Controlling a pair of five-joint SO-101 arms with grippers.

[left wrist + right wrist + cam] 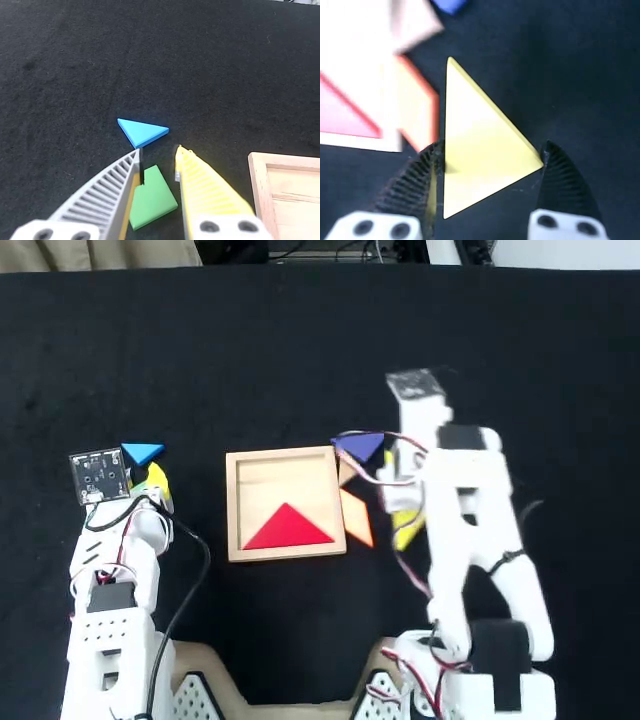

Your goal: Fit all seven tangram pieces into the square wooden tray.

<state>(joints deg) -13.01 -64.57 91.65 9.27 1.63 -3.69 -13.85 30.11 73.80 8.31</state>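
1. Yellow triangle [480, 150] sits between the right gripper [493, 145] fingers. One finger is on its long side and the other on the opposite corner, so it looks clamped. Its long axis runs straight out from the gripper.
2. In the high view it is under the right arm, just off the tray [232, 505] right edge by the near right corner. The tray lies to that gripper's left, so the coming move is likely a short carry left over the rim.
3. The tray holds the red triangle [288, 527] alone, with its long side along the near rim. The far half is free.
4. Orange piece [357, 517] is on the table, touching or just beside the tray's right rim, between the tray and the yellow triangle. It may get bumped.
5. Pale piece [347, 472] and dark blue triangle [360, 447] are off the tray's far right corner.
6. Left gripper [157, 150] is nearly shut over the table left of the tray. Green piece [150, 197] lies between its fingers, not gripped.
7. Light blue triangle [142, 132] lies just past those fingertips.
8. Right arm is nearer the tray. One of seven pieces is placed, so the task is at an early stage.
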